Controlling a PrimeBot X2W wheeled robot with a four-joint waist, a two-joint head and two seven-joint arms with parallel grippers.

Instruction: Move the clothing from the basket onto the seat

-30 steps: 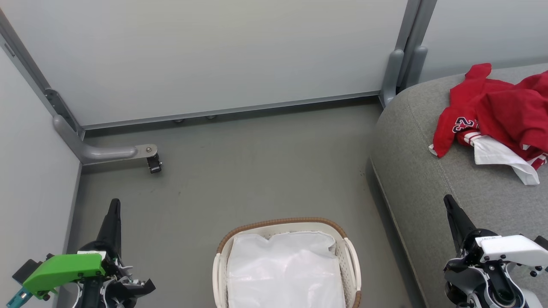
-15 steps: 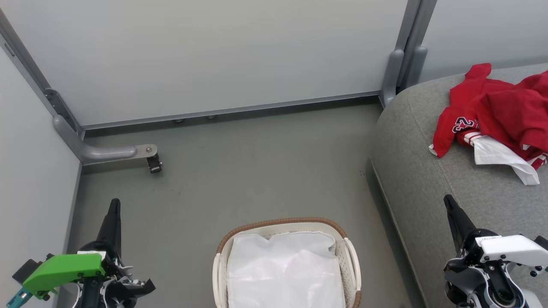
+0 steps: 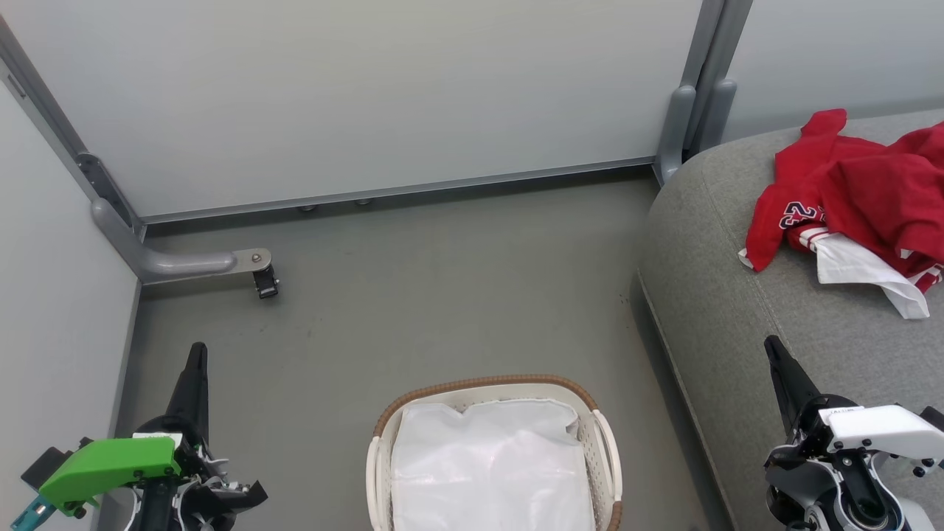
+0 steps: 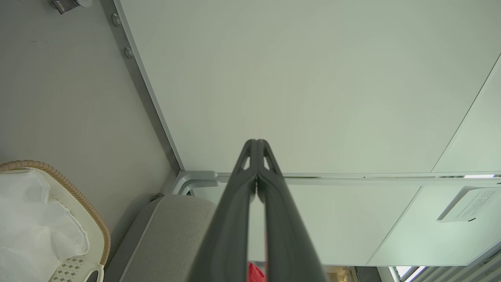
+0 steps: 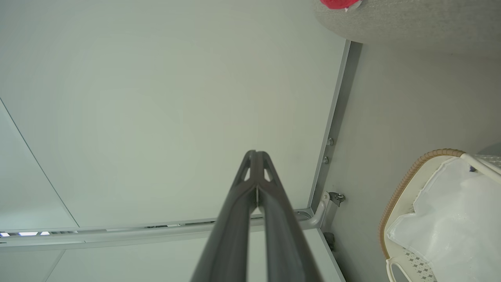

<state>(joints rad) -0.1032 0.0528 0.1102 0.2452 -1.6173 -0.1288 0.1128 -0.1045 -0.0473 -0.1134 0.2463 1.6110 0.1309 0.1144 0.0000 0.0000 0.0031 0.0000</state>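
Note:
The red clothing (image 3: 855,192) with white trim and a dark number print lies bunched on the grey seat (image 3: 745,295) at the right; a scrap of it (image 5: 336,4) shows at the top of the right wrist view. The white basket (image 3: 487,389) with a brown woven rim stands on the floor at bottom centre, holding just its white liner (image 3: 490,468). My left gripper (image 3: 196,352) is shut at the lower left, left of the basket. Over the seat's front, my right gripper (image 3: 771,345) is shut with nothing in it. Their fingertips meet in the left wrist view (image 4: 256,143) and the right wrist view (image 5: 255,153).
Pale partition panels (image 3: 369,96) close off the back and left, with a grey metal foot and castor (image 3: 262,279) on the floor at the left. A grey post (image 3: 689,125) stands at the seat's far corner. Bare grey floor (image 3: 442,295) lies between basket and panels.

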